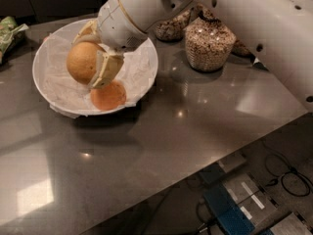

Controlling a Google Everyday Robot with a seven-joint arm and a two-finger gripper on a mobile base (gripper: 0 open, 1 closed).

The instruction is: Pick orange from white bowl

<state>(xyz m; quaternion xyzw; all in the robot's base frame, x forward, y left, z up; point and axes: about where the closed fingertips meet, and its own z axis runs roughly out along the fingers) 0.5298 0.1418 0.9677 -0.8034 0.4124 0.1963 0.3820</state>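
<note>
The white bowl (54, 94), lined with crinkled white paper, sits at the back left of the grey counter. My gripper (90, 58) is shut on the large yellowish orange (81, 61), one finger above it and one below right, and holds it lifted above the bowl. A deeper reddish-orange one (108, 96) lies in the bowl just below the gripper. A third, smaller orange is hidden.
Glass jars of grain (209, 44) stand at the back right of the bowl, under my arm. A green packet (10, 29) lies at the far left. The counter's front edge (195, 168) runs diagonally, with cables and boxes on the floor beyond.
</note>
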